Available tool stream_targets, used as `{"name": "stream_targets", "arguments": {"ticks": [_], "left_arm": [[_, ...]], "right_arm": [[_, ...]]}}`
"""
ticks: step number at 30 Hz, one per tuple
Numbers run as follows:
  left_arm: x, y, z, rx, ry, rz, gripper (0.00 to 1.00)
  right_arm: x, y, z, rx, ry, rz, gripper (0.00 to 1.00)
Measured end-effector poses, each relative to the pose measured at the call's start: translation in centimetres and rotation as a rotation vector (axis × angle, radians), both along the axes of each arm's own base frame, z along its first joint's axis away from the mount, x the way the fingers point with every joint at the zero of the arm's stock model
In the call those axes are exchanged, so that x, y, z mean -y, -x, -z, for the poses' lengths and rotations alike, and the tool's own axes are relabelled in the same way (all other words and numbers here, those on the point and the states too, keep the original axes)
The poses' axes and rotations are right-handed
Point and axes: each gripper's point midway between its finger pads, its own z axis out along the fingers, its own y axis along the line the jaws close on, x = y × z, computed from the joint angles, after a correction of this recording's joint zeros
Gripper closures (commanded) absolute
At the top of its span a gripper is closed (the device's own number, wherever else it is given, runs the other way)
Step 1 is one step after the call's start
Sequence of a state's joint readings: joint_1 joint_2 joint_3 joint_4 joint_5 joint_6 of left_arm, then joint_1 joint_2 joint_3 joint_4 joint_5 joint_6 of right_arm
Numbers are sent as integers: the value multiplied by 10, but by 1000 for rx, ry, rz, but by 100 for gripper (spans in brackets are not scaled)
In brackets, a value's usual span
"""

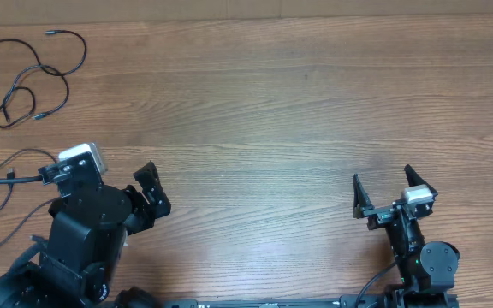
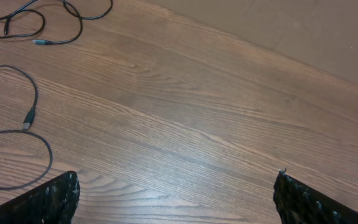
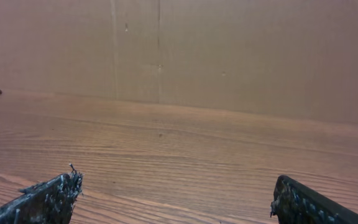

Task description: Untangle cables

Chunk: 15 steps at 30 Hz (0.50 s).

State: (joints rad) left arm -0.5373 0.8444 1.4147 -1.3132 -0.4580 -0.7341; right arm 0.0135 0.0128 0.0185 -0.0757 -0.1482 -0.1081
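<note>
Left claw [image 2: 176,180] spread wide, holding nothing; right claw [image 1: 382,176] same. Cables [image 1: 85,51] lie loose at far-left of table [image 1: 272,103]; loops cut off by frame edge, one strand disappears behind my left wrist.

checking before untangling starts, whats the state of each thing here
cables: lying in loose crossing loops, not held
left pincer: open, empty, beside the cables
right pincer: open, empty, far from the cables
</note>
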Motion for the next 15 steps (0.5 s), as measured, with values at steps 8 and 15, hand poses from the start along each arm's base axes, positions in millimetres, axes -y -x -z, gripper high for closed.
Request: {"name": "stream_targets", "arguments": {"ticks": [8,15], "left_arm": [[0,0,0,0,0,0,0],[0,0,0,0,0,0,0]], "right_arm": [[7,-1,2,-16,-48,42,0],[9,-1,2,-18,-62,54,0]]}}
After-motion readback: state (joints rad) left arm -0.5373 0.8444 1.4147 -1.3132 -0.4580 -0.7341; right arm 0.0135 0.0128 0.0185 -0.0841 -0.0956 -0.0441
